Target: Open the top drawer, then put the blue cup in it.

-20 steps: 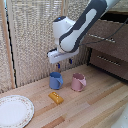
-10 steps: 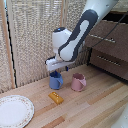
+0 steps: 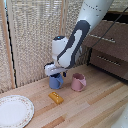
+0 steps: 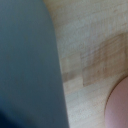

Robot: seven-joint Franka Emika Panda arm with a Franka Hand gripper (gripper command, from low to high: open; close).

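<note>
Our gripper [image 3: 55,73] has dropped onto the blue cup [image 3: 55,81] beside the pink mug [image 3: 78,82], jaws still open, so settling lower around the cup looks imminent.

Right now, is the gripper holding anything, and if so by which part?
No, it is holding nothing. The gripper sits right at the top of the blue cup, but its fingers are open, and the wrist view shows just blurred blue, the wooden table and part of the pink mug.

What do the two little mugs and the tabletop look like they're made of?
The small blue mug and the pink mug look like smooth glazed ceramic, possibly plastic, with even colour. The light tabletop looks like wooden planks with visible grain and seams.
</note>
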